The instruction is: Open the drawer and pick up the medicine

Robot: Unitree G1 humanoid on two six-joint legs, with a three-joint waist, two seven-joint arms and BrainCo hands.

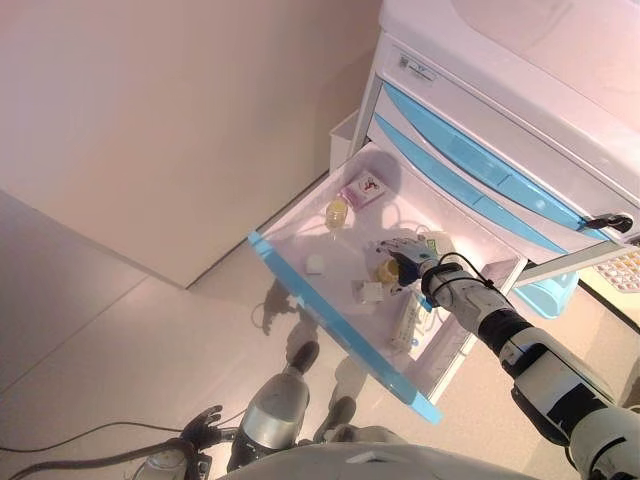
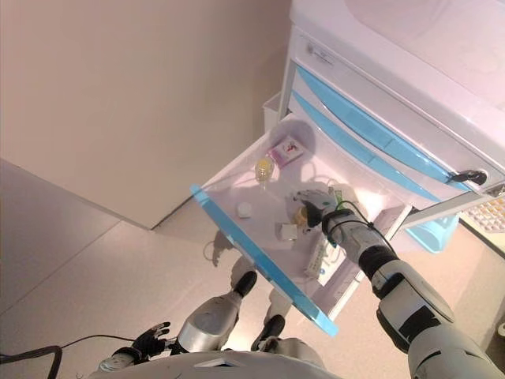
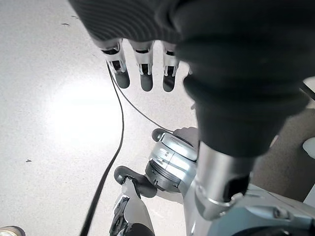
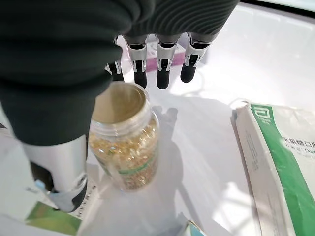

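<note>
A white cart with three blue-fronted drawers stands against a plain wall; two drawers are closed and the lowest drawer is pulled out, a shallow white plastic tray with a translucent blue front edge.

Inside it lie two jars. One jar is clear, round and open-mouthed, filled with small yellowish grains and wrapped with a paper label; it stands upright near the drawer's middle. A second, smaller yellow jar stands farther back. Near the back wall lies one flat pink box. Two small white boxes sit toward the front edge, the other just beside the grain jar. One flat white pack with green print lies beside the jar, smooth and papery. A long white box lies toward the drawer's right end.

The right hand reaches into the drawer over the grain jar. Its fingers hang straight and a little apart just past the jar's mouth, and the thumb runs down beside the jar's wall; whether the thumb touches the glass cannot be told. The hand is not closed round the jar.

The left hand hangs low by the floor, fingers straight and loose, holding nothing.
</note>
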